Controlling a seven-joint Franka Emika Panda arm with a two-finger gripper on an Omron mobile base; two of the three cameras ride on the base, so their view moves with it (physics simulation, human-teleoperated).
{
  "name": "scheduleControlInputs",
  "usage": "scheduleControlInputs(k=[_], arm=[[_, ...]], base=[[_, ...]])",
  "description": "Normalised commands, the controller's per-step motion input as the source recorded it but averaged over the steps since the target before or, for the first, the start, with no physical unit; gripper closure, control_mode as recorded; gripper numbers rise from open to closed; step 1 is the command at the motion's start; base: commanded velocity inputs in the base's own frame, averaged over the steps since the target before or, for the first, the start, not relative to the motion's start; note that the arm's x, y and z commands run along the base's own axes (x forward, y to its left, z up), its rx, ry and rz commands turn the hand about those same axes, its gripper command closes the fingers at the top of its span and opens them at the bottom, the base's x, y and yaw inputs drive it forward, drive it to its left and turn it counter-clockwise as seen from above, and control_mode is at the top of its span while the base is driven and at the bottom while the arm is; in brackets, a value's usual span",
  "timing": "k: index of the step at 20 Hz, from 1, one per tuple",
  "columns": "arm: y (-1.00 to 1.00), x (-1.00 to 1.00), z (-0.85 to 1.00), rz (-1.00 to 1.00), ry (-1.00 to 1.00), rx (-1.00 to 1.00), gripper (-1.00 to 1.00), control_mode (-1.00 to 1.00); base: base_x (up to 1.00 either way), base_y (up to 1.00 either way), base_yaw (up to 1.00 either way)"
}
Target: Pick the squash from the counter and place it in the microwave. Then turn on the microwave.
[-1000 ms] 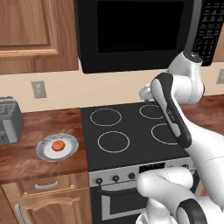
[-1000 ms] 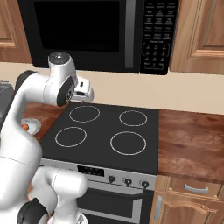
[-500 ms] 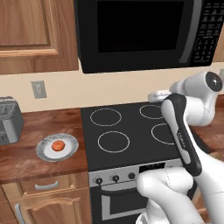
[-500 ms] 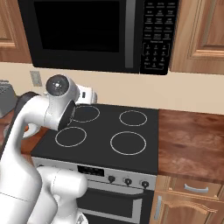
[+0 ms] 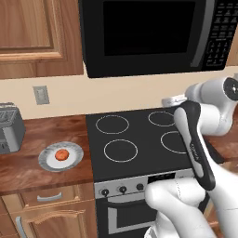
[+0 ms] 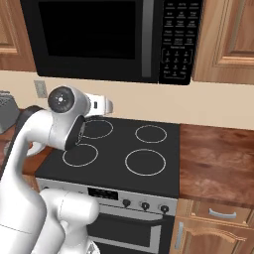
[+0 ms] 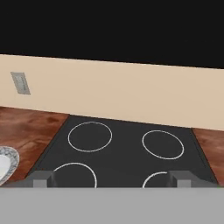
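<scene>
The orange-red squash lies on a grey-rimmed white plate on the wood counter, left of the stovetop. The black microwave hangs above the stove with its door closed; it also shows in the right base view. My gripper hovers over the back of the stovetop, well right of the squash, and points at the wall. Its fingertips stand wide apart in the hand view, where the gripper is open and holds nothing. The plate's rim shows at that view's left edge.
A black four-ring stovetop lies below the hand, with the oven's knobs in front. A grey toaster stands on the far left of the counter. A wall outlet sits above it. More counter extends right of the stove.
The arm's upper joints have swung to the right in the left base view. The hand has shifted slightly right and down over the back of the stove. The squash has not moved.
</scene>
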Motion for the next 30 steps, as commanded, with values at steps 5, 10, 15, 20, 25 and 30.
scheduleControlInputs(k=[5, 10, 15, 20, 25, 30], arm=[[-0.21, -0.12, 0.38, 0.00, 0.07, -0.03, -1.00, -1.00], [-0.21, -0.12, 0.27, 0.00, 0.00, 0.00, -1.00, -1.00], [-0.20, -0.07, 0.23, 0.00, -0.02, 0.00, -1.00, -1.00], [-0.15, 0.00, 0.25, -0.04, -0.01, -0.01, -1.00, -1.00], [-0.19, 0.00, 0.26, -0.05, 0.00, 0.00, -1.00, -1.00], [-0.26, 0.01, 0.24, -0.03, 0.00, 0.00, -1.00, -1.00]], base=[[0.00, 0.00, 0.00], [0.00, 0.00, 0.00], [0.00, 0.00, 0.00], [0.00, 0.00, 0.00], [0.00, 0.00, 0.00], [0.00, 0.00, 0.00]])
